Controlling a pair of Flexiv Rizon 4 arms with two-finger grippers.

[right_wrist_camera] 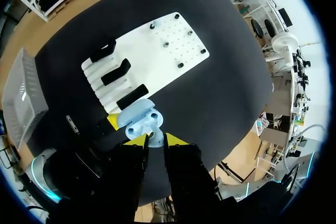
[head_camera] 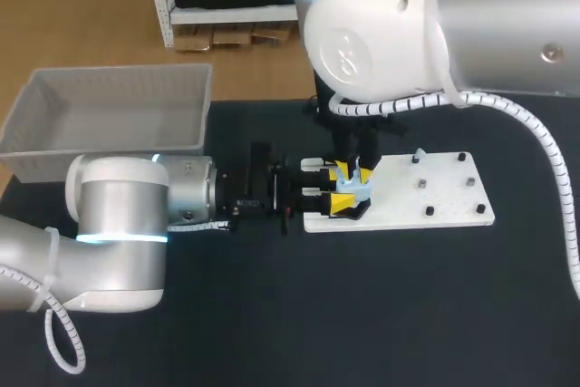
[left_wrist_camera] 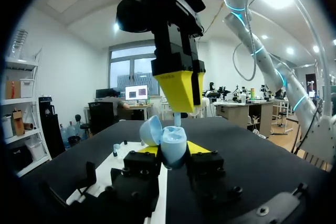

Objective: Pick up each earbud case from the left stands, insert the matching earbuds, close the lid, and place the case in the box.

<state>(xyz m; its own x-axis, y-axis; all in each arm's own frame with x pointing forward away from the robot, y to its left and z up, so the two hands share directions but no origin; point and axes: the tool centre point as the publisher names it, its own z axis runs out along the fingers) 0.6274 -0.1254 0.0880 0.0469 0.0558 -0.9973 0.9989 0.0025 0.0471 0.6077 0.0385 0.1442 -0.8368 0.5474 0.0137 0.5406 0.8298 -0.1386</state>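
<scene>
- The left claw (left_wrist_camera: 173,153) is closed on the pale blue earbud case (head_camera: 353,189), a finger on each side. It holds the case just right of the frame's centre in the head view, over the left end of the white board (right_wrist_camera: 157,45). The hold looks shallow, so a downward push could tip or twist the case between the fingers.
- The right claw (right_wrist_camera: 156,141) is nearly closed and seems to pinch a small pale blue earbud (left_wrist_camera: 177,120) directly above the open case. If the earbud is off its socket or turned the wrong way, pressing would jam it or push the case loose.
- If the earbud is let go too high, it could bounce off and roll across the dark tabletop (head_camera: 362,314).
- The lid (left_wrist_camera: 151,129) stands open close beside the right claw's fingers. A sideways drift could knock it shut or strain the hinge.
- The two claws are very close together, so a small misjudgement could make their fingers collide.
- The black stands (right_wrist_camera: 116,71) are right beside the case, and lowering it could snag one.
- The box (head_camera: 118,138) sits at upper left, well away. A loosened hold could drop the case on the way there.
</scene>
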